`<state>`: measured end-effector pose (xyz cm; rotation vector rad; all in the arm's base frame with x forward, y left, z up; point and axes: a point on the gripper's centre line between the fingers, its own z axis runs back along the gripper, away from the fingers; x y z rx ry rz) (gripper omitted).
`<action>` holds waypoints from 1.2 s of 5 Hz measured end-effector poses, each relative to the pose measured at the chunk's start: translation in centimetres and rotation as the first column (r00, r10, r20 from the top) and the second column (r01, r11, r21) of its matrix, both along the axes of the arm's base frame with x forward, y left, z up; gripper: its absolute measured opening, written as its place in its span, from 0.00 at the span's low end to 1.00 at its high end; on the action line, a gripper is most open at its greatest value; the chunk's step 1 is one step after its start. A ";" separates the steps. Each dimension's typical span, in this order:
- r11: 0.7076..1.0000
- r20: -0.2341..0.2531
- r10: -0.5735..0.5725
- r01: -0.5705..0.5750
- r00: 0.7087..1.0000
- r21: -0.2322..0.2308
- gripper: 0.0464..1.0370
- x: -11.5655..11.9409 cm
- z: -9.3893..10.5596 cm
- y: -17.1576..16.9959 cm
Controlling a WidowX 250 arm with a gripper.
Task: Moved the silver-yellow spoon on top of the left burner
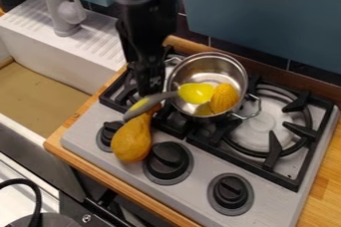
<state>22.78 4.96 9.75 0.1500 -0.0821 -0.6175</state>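
The spoon (170, 94) lies slantwise in view, its yellow head over the pot (225, 61) beside the corn (224, 98), its grey handle crossing the stem end of the pear (132, 140). Lowered from here, the head could catch the pot's rim or drop in against the corn, since the pot crowds the left side of the stove (259, 198). A sideways swing of the handle might nudge the pear, whose round body could roll across the knobs (168, 160). The hand (150, 91) is right at the handle and seems to touch it; whether it is apart, together or clamped on it, I cannot tell.
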 end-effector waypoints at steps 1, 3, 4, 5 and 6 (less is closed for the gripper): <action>1.000 0.026 0.012 -0.012 1.000 -0.006 0.96 -0.2 -0.7 0.3; 1.000 0.077 0.010 -0.011 0.997 0.009 0.96 0.1 -1.9 0.3; 1.000 0.065 -0.008 0.007 0.998 0.016 0.96 -0.3 -2.8 -0.1; 0.999 0.064 -0.027 0.024 0.998 0.033 0.96 -0.2 -3.6 -0.4; 0.999 0.074 -0.024 0.021 0.997 0.043 0.96 0.1 -3.9 -0.6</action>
